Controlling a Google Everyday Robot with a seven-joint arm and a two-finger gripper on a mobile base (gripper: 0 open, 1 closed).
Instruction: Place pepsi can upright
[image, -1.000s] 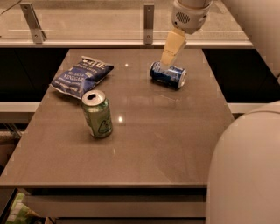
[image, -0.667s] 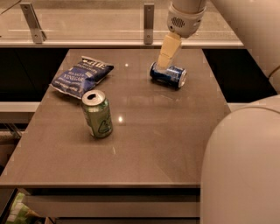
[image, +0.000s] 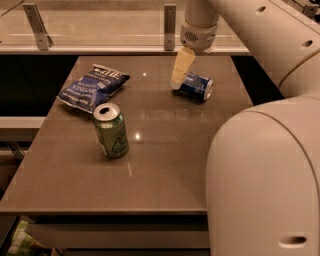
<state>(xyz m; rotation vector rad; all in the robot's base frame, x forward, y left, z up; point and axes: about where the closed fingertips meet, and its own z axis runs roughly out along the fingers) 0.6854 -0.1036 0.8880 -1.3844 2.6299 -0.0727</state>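
The pepsi can (image: 196, 86) is dark blue with silver ends. It lies on its side at the back right of the brown table (image: 165, 165). My gripper (image: 180, 72) hangs from the white arm above the table's back edge. It reaches down to the can's left end and looks to be touching or nearly touching it. The can rests on the table and is not lifted.
A green can (image: 111, 131) with an open silver top stands upright left of centre. A blue chip bag (image: 92, 86) lies at the back left. A glass rail with metal posts (image: 170, 25) runs behind the table. The robot's white body (image: 265, 180) fills the right foreground.
My gripper has moved down and to the left, from above the pepsi can to its left end. The can, the green can and the bag have not moved.
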